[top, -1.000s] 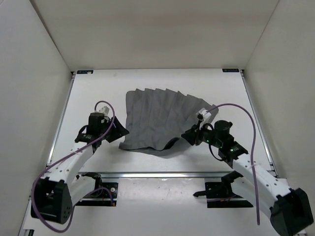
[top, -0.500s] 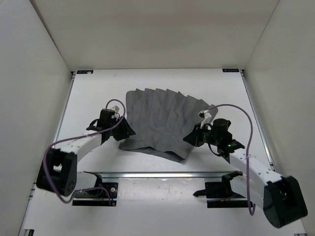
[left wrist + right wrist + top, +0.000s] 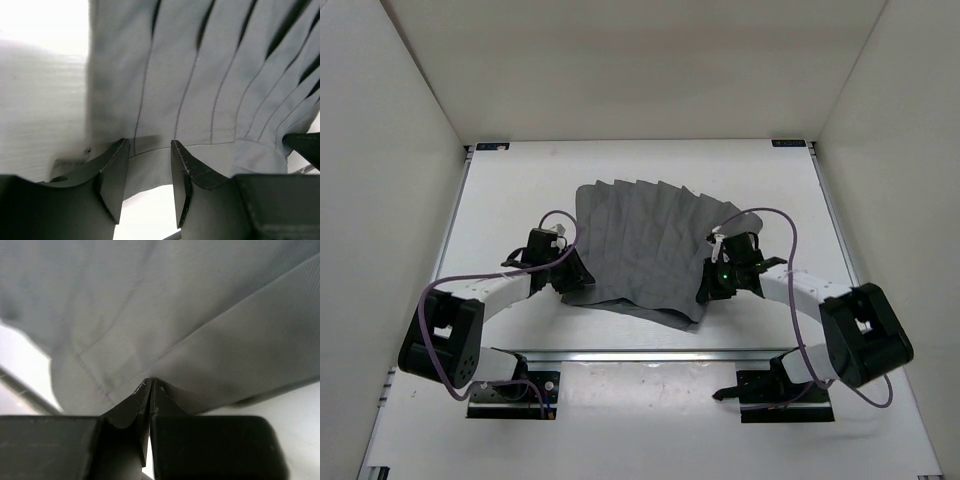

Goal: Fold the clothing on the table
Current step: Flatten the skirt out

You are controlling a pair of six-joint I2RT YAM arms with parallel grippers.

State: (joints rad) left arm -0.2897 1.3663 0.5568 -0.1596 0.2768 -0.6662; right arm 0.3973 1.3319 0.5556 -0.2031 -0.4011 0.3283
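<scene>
From above, the clothing (image 3: pixel 645 245) lies spread like a fan in the middle of the table (image 3: pixel 510 190). Its pleats run toward the far side, and its near edge is doubled over into a point at the near right. The left gripper (image 3: pixel 575 272) sits low at the near-left corner of the cloth. The right gripper (image 3: pixel 705 290) sits low at its near-right edge.

In the left wrist view, the left gripper (image 3: pixel 149 150) is spread, its two fingers (image 3: pixel 114 170) apart. The hem of the clothing (image 3: pixel 200 85) runs across just at their tips, and the pleats fan away beyond. The table (image 3: pixel 40 120) shows white to the left.

In the right wrist view, the right gripper (image 3: pixel 149 383) is pressed together, its tips meeting right at a stitched hem of the clothing (image 3: pixel 200 320). Whether any cloth is caught between them I cannot tell. The table (image 3: pixel 280 410) shows at the lower right.
</scene>
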